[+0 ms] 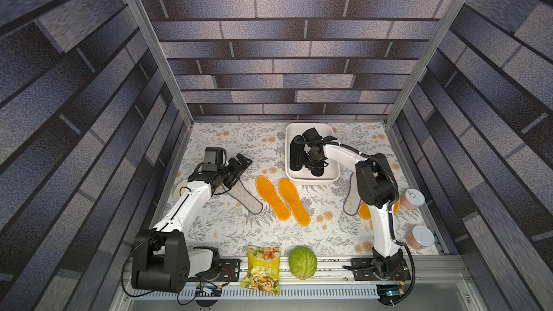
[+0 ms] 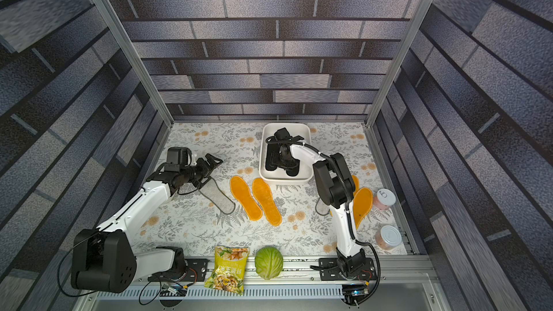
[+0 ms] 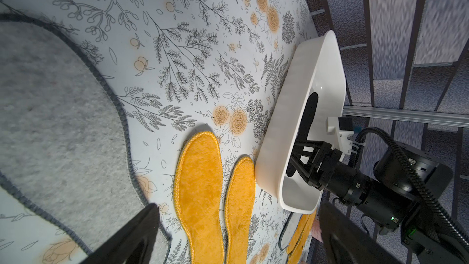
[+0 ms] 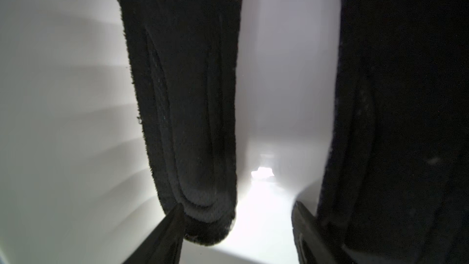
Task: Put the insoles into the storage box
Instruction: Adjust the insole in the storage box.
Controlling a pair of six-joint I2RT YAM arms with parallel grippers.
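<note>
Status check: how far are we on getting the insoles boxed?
Done: two black insoles lie in the storage box. In hand: nothing; the right hand is open inside the box between them, the left hand open by a grey insole. Left on the table: that one, the other grey insole and four orange insoles.

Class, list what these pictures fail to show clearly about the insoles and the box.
Both top views: right arm covers part of one grey insole, parts of two orange insoles.
Both top views: right end effector hides much of the black insoles in the box.
</note>
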